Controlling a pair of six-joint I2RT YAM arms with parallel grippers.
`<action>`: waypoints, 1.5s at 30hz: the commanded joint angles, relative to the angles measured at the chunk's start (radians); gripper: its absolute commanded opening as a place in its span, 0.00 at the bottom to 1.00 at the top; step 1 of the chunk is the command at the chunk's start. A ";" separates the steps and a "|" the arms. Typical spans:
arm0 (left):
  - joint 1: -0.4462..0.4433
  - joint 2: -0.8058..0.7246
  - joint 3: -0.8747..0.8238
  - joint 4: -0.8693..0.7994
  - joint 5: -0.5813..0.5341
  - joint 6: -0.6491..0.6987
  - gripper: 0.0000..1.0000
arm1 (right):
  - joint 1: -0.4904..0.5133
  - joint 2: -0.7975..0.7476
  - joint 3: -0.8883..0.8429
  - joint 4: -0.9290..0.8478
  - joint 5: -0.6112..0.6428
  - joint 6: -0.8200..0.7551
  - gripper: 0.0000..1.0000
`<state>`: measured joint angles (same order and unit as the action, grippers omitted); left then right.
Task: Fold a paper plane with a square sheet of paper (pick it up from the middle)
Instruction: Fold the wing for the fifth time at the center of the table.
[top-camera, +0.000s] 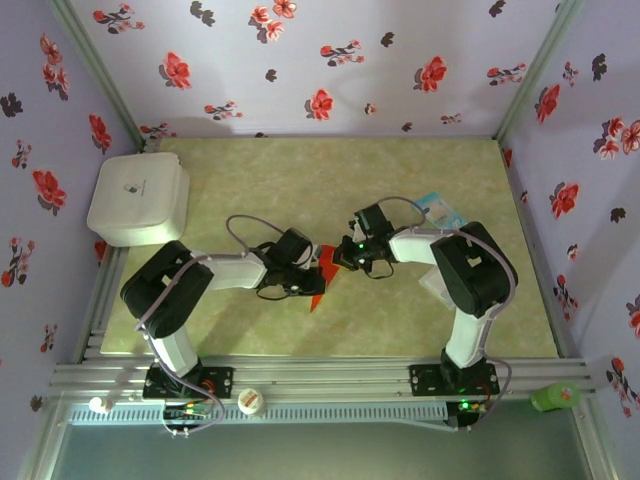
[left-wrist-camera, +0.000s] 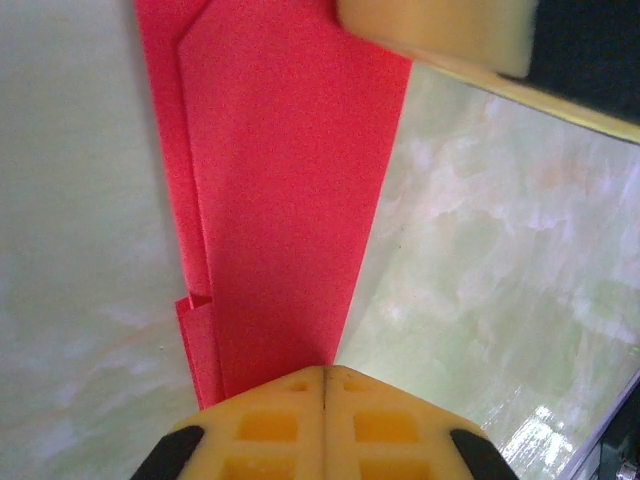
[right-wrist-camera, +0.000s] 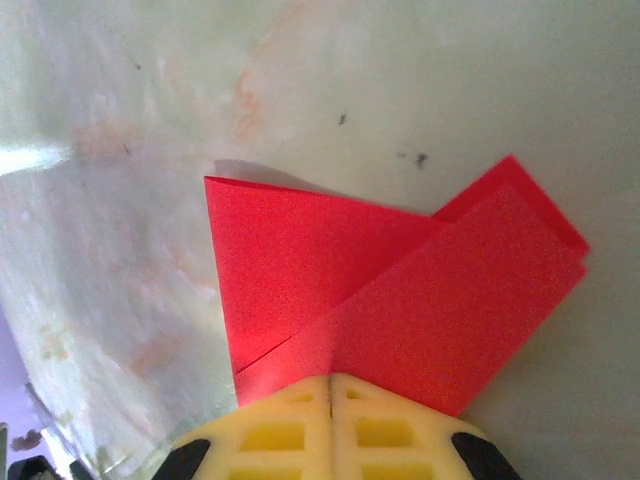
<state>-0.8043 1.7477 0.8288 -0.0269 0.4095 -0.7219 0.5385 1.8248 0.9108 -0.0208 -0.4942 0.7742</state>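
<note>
Starting on your left side: what does that arm have?

My left gripper (left-wrist-camera: 325, 375) is closed right down. Its two yellow fingertips are pressed together on the near end of the folded red paper (left-wrist-camera: 285, 200). The strip runs lengthwise straight away from those fingers, toward my other arm.

And where is the paper overall?

Over the middle of the pale green table (top-camera: 300, 170), stretched between my two wrists. I can't tell whether it touches the surface or hangs just above it.

And the right side?

My right gripper (right-wrist-camera: 330, 378) is clamped shut as well, on the opposite end. There a triangular flap fans out to one side of my fingers and a broad layered band to the other.

So what does the next move turn on?

The paper's long axis lies along the line from one gripper to the other, and each has an end, so neither arm is nearer. I'd judge that one side must let go or both must move together. If one pulled off that line, the thin sheet could twist or tear.
</note>
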 joint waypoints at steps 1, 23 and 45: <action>-0.016 0.006 -0.044 -0.144 -0.052 0.023 0.05 | -0.011 -0.067 -0.030 -0.005 0.070 -0.030 0.06; -0.016 0.001 -0.059 -0.068 -0.040 -0.028 0.03 | -0.154 0.024 -0.038 0.137 0.011 0.014 0.06; 0.008 -0.195 0.033 -0.048 -0.195 -0.169 0.29 | -0.153 -0.281 -0.205 0.076 0.039 0.012 0.20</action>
<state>-0.8368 1.5784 0.8593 -0.0090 0.2497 -0.9199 0.3840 1.5539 0.7258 0.0288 -0.4328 0.7696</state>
